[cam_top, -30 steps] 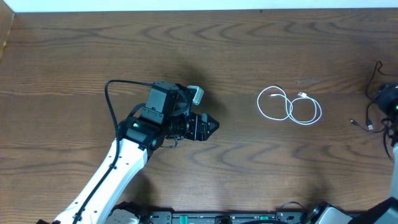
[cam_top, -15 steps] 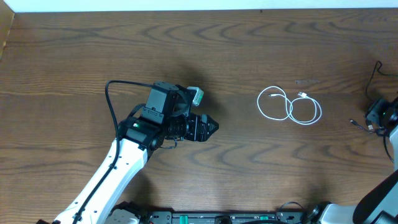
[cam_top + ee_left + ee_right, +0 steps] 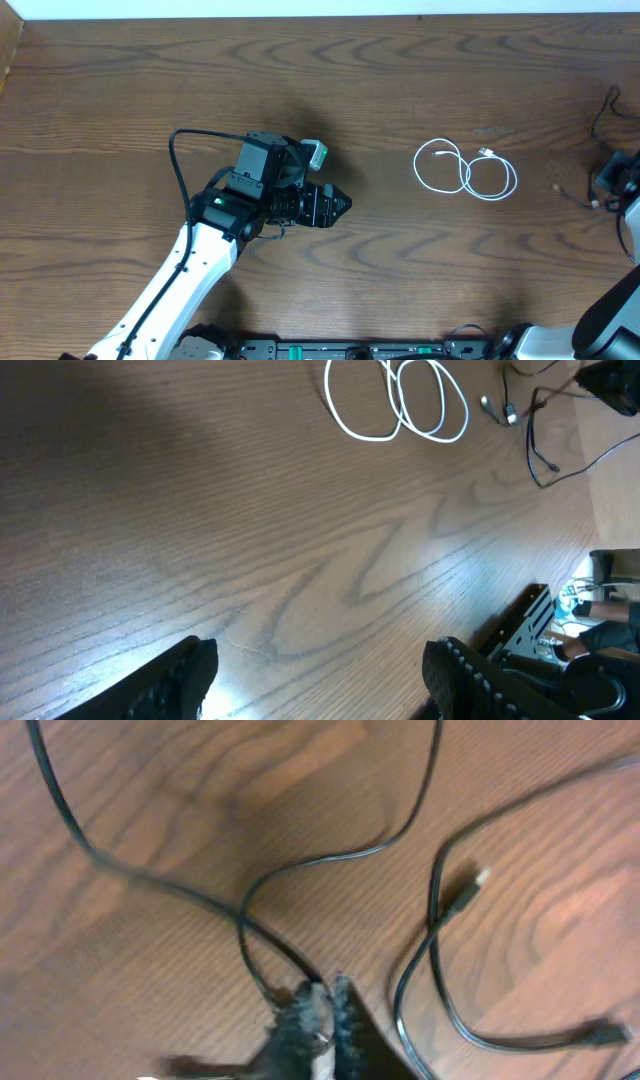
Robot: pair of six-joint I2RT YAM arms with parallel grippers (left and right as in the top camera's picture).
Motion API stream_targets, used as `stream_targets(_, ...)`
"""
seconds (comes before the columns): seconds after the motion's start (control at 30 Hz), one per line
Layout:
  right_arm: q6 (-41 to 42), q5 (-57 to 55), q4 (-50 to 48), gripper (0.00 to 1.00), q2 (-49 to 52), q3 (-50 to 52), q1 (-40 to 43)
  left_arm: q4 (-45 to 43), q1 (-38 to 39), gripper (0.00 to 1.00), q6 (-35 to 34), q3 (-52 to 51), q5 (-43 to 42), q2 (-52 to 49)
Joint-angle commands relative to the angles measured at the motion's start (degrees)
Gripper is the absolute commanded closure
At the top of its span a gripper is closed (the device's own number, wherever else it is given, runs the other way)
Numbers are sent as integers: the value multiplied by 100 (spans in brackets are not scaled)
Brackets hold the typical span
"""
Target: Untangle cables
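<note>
Pinching the black cable (image 3: pixel 330 857) at its very tips, the right gripper (image 3: pixel 325 1005) has its two fingers pressed together, and the cord runs straight into the seam between them. From that pinch the cord leads away in front of the gripper, bends into a loop and leaves the top of the wrist view. Another stretch of it lies off to one side of the fingers, and a small pale-tipped plug (image 3: pixel 478 878) rests on the wood just beside that stretch. The wrist view is blurred, but the strands can be seen crossing near the fingers.

Over the middle of the table (image 3: pixel 300 80) stands the left gripper (image 3: pixel 335 205), its fingers (image 3: pixel 190 665) spread wide with only wood between them; it touches neither cord. The white cable (image 3: pixel 465 170) lies flat well ahead of it, coiled in two overlapping loops with a small plug end on the far side. It sits between the two grippers. It is apart from the black cable, which lies beyond it next to the right gripper at the table's edge.
</note>
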State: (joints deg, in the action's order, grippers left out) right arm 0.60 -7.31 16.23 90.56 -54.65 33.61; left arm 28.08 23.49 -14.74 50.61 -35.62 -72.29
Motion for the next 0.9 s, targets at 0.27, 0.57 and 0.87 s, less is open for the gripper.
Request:
stream_targets(0.27, -1276, 46, -393, 99, -748, -160, -70, -2, 7, 29, 76, 87, 55, -37)
stream_targets(0.57, -2684, 1657, 24, 78, -1150, -376, -70, 0, 7, 29, 76, 87, 55, -37)
stream_targets(0.87, -2494, 1290, 332, 62, -96, -278, -66, 24, 7, 29, 76, 87, 52, -37)
